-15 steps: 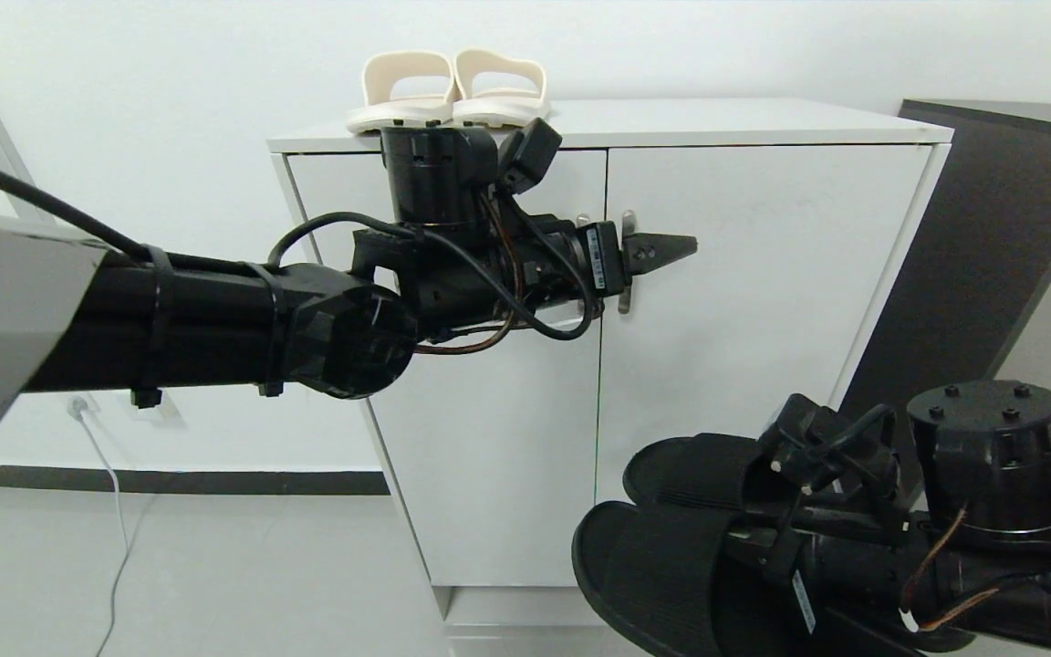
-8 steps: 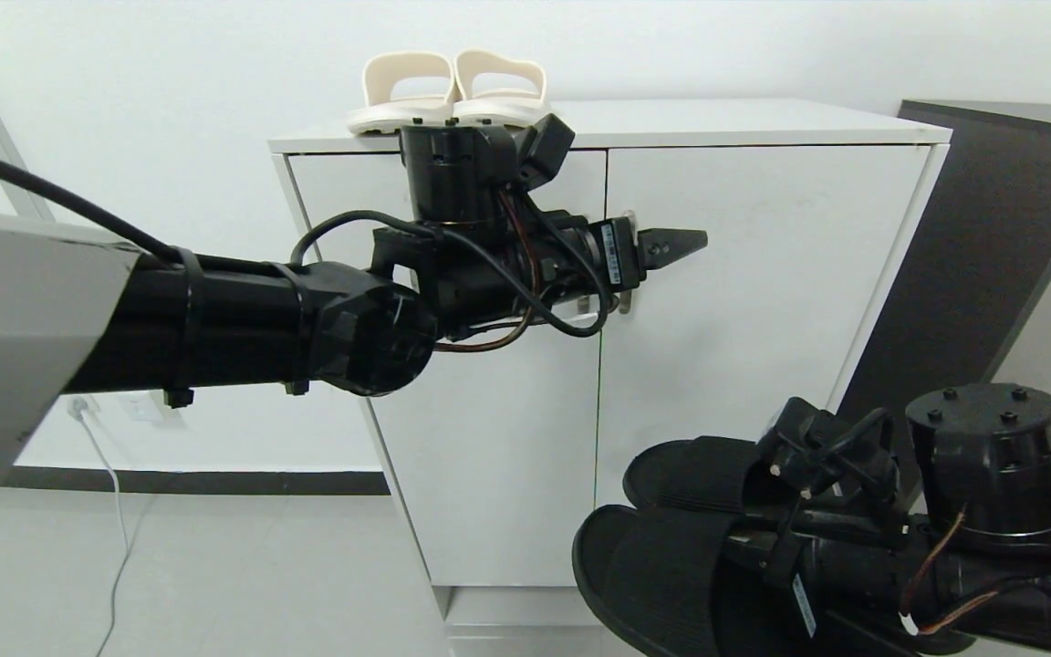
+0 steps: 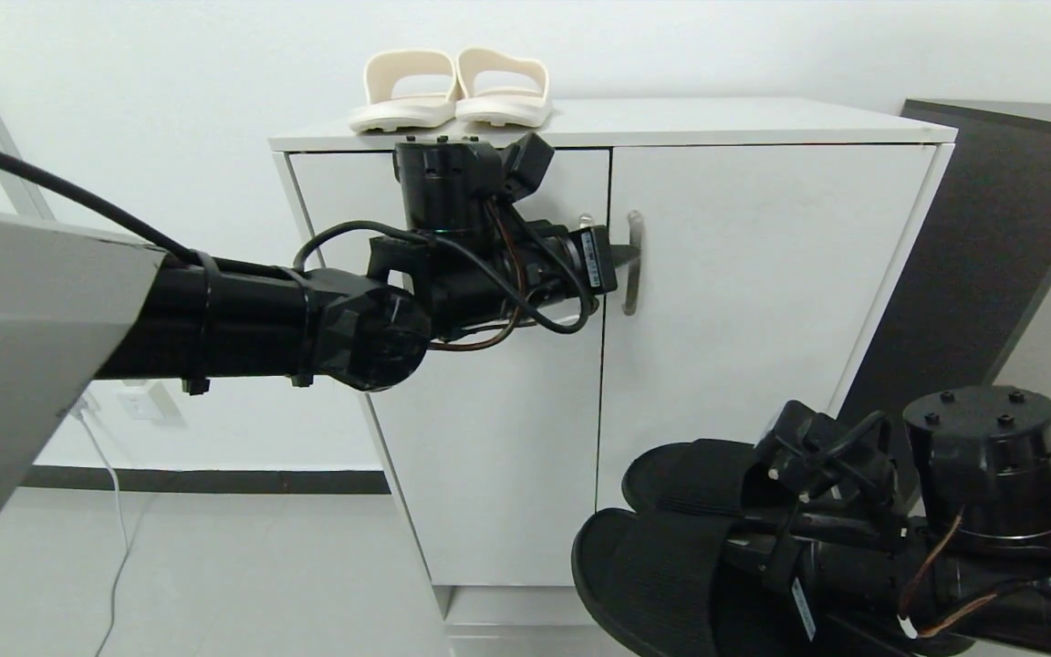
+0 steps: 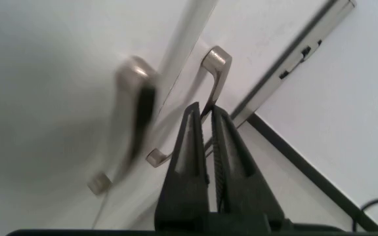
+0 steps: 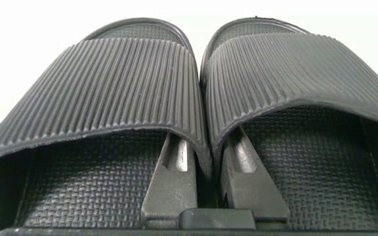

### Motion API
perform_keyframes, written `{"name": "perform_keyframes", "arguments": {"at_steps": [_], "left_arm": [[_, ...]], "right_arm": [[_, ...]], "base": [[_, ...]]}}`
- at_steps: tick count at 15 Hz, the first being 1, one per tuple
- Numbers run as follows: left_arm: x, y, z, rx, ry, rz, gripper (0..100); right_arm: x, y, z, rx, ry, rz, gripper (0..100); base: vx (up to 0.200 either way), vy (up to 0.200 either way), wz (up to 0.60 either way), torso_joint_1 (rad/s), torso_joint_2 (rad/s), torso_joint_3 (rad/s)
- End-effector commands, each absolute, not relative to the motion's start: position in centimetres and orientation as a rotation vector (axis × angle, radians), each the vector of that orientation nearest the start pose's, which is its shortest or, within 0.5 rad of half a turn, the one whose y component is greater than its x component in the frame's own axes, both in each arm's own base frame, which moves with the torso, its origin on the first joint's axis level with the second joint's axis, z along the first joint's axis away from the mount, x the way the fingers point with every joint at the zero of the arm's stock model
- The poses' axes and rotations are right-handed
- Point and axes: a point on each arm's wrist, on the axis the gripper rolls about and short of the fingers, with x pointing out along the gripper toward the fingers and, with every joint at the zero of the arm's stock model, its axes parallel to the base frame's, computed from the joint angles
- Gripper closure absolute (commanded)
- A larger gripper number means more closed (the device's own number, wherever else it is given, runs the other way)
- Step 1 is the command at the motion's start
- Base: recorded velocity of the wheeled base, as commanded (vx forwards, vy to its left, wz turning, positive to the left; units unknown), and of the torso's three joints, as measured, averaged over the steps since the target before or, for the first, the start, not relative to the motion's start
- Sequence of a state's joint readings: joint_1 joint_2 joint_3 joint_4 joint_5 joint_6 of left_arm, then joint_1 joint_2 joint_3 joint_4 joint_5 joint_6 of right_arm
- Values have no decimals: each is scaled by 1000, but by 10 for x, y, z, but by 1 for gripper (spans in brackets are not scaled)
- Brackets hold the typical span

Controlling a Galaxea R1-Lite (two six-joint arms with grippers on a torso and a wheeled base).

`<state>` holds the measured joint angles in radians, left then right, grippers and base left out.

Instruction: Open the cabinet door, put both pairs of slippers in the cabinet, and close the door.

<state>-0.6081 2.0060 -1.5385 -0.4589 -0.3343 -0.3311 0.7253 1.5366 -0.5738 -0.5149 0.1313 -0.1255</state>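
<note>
1. Cabinet door (image 3: 763,319) is standing closed, or all but closed, straight ahead of my left pincer (image 3: 621,255). Its upright metal handle (image 3: 635,265) is lying right against the pincer's tips.
2. My left pincer's fingers (image 4: 190,131) are sitting almost together with only a slit between them, and I cannot make out anything clamped in it. The tips seem to be slipping in behind the handle, between its bar and the door face.
3. My right pincer (image 5: 207,141) is clamping the black slippers (image 3: 671,547), one finger inside each shoe, pinching the two adjoining side walls together. The pair is hanging low, well below and apart from my left pincer.
4. The beige slippers (image 3: 450,91) are resting on the cabinet top (image 3: 744,119), above my left pincer and behind its tips.
5. I am judging the step in hand to be opening the door, with nothing stowed yet. To do it well, I should be seating the tips deep behind the bar before pulling, so that they are not sliding off.
6. The pull should be following the door's arc about its far-edge hinge rather than running straight back. The neighbouring door's handle (image 4: 133,98), just beside my tips, must not be snagged.
7. The black slippers are hanging in front of this same door's lower part. I should be drawing my right pincer clear of the swing.
</note>
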Motion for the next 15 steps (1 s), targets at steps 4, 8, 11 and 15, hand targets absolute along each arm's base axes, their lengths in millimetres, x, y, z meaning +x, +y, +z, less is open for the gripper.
{"name": "perform_keyframes", "arguments": {"at_steps": [4, 8, 11, 15], "left_arm": [[323, -236, 266, -303, 170, -942, 100], [303, -232, 271, -300, 174, -963, 100], [285, -222, 271, -299, 168, -971, 100], [271, -206, 267, -295, 165, -959, 100]], "right_arm": [[177, 163, 152, -253, 397, 884, 100], [175, 163, 152, -240, 373, 921, 100], [173, 164, 150, -246, 379, 935, 100], [167, 167, 147, -256, 390, 962, 100]], "base": [[0, 0, 0, 0, 0, 0], [0, 0, 0, 0, 0, 0], [0, 0, 0, 0, 0, 0], [0, 0, 0, 0, 0, 0]]}}
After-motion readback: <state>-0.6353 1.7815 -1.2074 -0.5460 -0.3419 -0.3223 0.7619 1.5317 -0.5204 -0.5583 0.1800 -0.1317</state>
